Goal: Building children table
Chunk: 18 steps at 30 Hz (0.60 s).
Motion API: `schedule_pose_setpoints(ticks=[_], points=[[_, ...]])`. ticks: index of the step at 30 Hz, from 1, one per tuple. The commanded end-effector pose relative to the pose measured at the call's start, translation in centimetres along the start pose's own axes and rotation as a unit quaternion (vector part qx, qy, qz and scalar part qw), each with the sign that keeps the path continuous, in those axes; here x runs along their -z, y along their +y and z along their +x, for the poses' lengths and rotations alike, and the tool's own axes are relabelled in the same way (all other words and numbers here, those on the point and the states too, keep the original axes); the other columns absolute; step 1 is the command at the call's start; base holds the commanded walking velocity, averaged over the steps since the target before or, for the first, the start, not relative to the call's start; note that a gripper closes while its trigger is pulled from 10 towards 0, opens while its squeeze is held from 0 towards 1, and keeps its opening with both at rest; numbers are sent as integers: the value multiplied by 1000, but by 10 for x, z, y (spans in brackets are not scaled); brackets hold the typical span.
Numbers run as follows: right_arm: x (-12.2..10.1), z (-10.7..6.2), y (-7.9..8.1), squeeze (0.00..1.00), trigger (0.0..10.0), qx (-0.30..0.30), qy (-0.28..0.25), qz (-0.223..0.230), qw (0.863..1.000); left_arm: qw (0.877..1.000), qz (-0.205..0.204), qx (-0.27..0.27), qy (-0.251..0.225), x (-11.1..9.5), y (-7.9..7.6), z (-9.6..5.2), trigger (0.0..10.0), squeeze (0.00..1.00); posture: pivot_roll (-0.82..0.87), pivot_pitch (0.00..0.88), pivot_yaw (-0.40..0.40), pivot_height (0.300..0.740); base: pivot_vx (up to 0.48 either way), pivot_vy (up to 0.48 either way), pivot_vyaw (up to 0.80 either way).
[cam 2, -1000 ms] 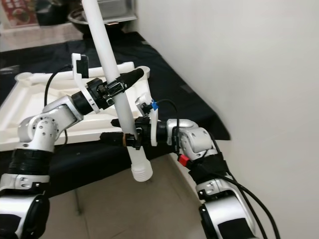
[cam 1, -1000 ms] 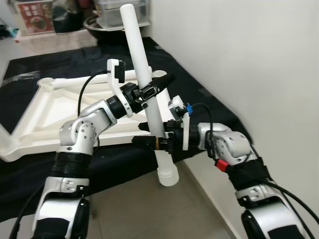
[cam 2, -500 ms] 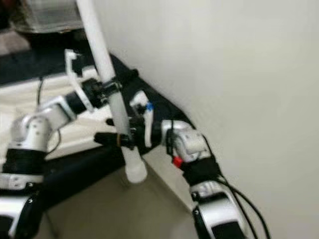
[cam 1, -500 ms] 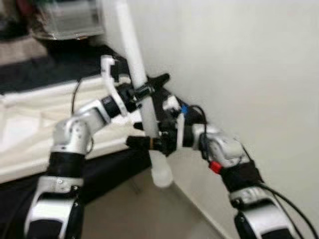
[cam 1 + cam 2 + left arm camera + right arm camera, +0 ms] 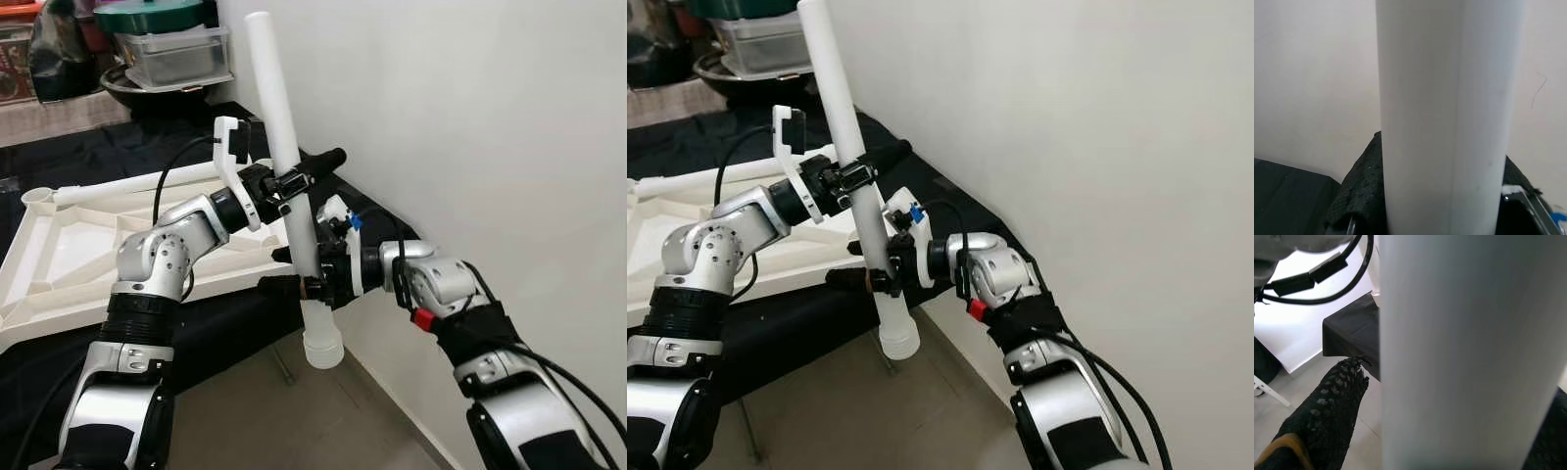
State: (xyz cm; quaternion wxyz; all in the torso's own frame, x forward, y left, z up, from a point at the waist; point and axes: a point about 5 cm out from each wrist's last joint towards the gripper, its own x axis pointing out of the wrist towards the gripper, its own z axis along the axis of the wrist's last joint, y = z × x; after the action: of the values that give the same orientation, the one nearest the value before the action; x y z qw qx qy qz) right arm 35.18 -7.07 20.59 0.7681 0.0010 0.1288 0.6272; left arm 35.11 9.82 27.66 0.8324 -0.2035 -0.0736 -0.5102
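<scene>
Nearest the camera, the right hand [image 5: 306,269] reaches in from the right and is clamped on the lower part of a white table leg [image 5: 290,186], its black fingers [image 5: 1327,421] pressed against the tube just above the ribbed, threaded end that hangs over the tiled floor [image 5: 294,421]. The leg stands nearly upright, leaning a little away from the wall, held in the air just off the near edge of the counter. Higher up, the left hand [image 5: 299,179] comes in from the left and is likewise closed around the middle of the same leg, one finger poking out past the tube toward the white wall [image 5: 470,117]. Behind both arms, the white tabletop [image 5: 69,245] lies upside down with its ribbed underside showing, resting on the black cloth [image 5: 147,147] that covers the counter. Farthest back, beyond the cloth, sit a metal bowl [image 5: 147,83] and stacked clear plastic containers [image 5: 171,54] with a green lid on top.
</scene>
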Motion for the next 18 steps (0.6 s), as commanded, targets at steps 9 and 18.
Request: schedule_pose_setpoints(ticks=[9, 18], points=[[-13, 13, -2, 0, 10000, -8, -7, 15, 1000, 999, -7, 53, 2, 7, -18, 18, 10000, 0, 43, 38, -31, 740, 0, 0, 0], [-12, 16, -1, 0, 10000, -11, -13, 19, 1000, 999, 1, 45, -8, 5, -16, 18, 10000, 0, 41, 32, -33, 740, 0, 0, 0]])
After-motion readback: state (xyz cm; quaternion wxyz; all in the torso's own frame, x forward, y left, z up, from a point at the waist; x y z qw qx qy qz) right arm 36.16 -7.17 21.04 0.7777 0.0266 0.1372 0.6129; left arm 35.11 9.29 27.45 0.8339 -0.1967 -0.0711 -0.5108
